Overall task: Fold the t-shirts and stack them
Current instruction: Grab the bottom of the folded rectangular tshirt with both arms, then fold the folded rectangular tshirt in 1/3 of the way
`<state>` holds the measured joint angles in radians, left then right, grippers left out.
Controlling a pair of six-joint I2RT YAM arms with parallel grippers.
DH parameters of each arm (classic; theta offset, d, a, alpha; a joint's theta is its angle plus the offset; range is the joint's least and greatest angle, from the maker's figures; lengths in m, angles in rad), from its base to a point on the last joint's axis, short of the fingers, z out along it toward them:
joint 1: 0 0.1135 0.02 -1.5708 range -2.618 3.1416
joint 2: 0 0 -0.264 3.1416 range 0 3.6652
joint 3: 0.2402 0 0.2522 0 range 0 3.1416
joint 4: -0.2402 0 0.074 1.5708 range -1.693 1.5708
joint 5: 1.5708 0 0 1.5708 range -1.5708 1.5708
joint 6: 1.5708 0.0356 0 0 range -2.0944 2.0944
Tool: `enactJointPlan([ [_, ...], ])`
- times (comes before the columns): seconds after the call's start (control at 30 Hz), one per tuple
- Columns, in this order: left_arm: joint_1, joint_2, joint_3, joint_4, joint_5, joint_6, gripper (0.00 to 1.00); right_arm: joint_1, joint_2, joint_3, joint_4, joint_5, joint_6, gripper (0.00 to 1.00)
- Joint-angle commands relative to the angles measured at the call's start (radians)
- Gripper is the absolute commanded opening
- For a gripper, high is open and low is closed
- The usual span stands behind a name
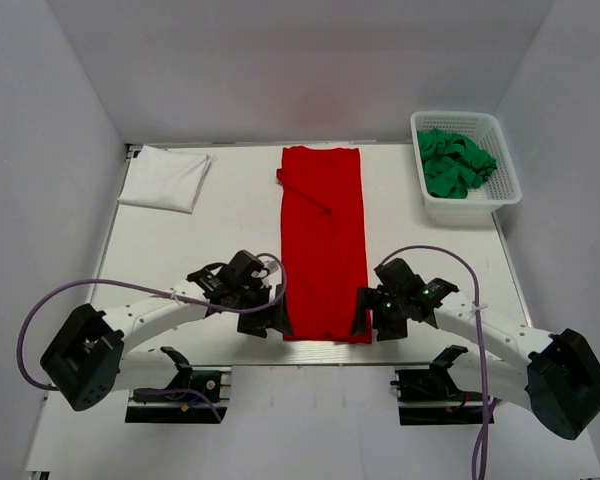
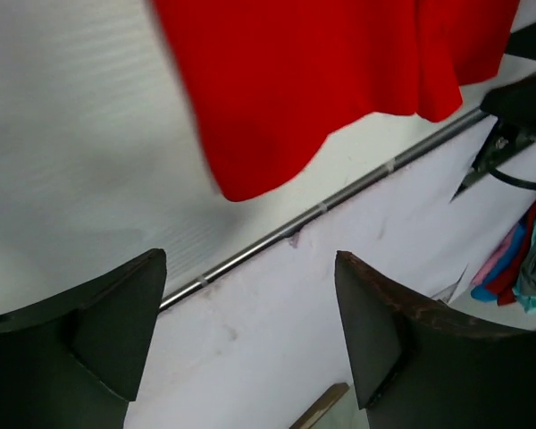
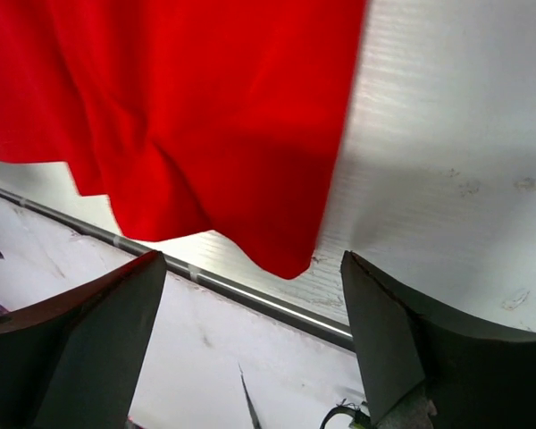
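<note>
Left gripper [image 1: 265,315] and right gripper [image 1: 372,320] gape empty, flanking the red t-shirt [image 1: 325,240] at its lower corners, center frame.

The red t-shirt [image 1: 325,245] is soft matt cloth, lightly creased; the white t-shirt [image 1: 165,178] and the green t-shirts [image 1: 455,162] look like the same matt cloth; the basket [image 1: 470,208] is white plastic lattice; the worktop [image 1: 220,225] is white, matt and finely ribbed; its edge rail [image 2: 322,207] is shiny metal; the fingers [image 2: 98,340] are matt black plastic, scuffed along the edges.
</note>
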<state>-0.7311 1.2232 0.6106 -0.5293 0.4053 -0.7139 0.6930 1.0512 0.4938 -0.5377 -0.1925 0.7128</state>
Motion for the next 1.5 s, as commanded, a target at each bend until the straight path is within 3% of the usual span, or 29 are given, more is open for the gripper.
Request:
enactJointPlan([
  [0.0,-0.047,0.019,0.012,0.050,0.041,-0.024,0.85,-0.003,0.009,-0.012,0.033,-0.018,0.031,0.82],
  [0.1,-0.083,0.100,0.032,0.040,0.006,0.014,0.80,-0.007,0.064,0.009,0.012,-0.015,0.034,0.79],
  [0.27,-0.105,0.199,0.070,0.052,-0.111,0.054,0.59,-0.007,0.082,0.008,0.025,-0.024,0.037,0.72],
  [0.33,-0.114,0.217,0.092,0.063,-0.135,0.063,0.59,-0.007,0.089,0.009,0.021,-0.030,0.033,0.71],
  [0.43,-0.114,0.252,0.092,0.090,-0.144,0.064,0.48,-0.007,0.098,0.005,0.025,-0.030,0.031,0.62],
  [0.47,-0.114,0.252,0.101,0.100,-0.145,0.064,0.35,-0.007,0.108,0.011,0.028,-0.028,0.028,0.54],
  [0.57,-0.123,0.266,0.124,0.110,-0.129,0.077,0.13,-0.007,0.133,0.026,0.028,-0.030,0.013,0.36],
  [0.6,-0.123,0.266,0.124,0.123,-0.141,0.077,0.00,-0.009,0.139,0.032,0.031,-0.003,0.005,0.31],
  [0.67,-0.133,0.256,0.113,0.178,-0.154,0.077,0.00,-0.006,0.162,0.040,0.048,0.040,0.002,0.14],
  [0.7,-0.133,0.243,0.113,0.187,-0.166,0.077,0.00,-0.012,0.171,0.084,0.032,0.106,-0.016,0.00],
  [0.87,-0.105,0.197,0.259,0.130,-0.258,0.119,0.00,-0.018,0.207,0.245,-0.028,0.255,-0.075,0.00],
  [1.03,-0.087,0.185,0.346,0.190,-0.451,0.145,0.00,-0.047,0.253,0.405,-0.045,0.407,-0.098,0.00],
  [1.2,-0.019,0.285,0.440,0.251,-0.606,0.166,0.00,-0.098,0.380,0.572,-0.019,0.473,-0.136,0.00],
  [1.47,0.113,0.439,0.592,0.357,-0.554,0.221,0.00,-0.188,0.595,0.844,0.010,0.492,-0.229,0.00],
])
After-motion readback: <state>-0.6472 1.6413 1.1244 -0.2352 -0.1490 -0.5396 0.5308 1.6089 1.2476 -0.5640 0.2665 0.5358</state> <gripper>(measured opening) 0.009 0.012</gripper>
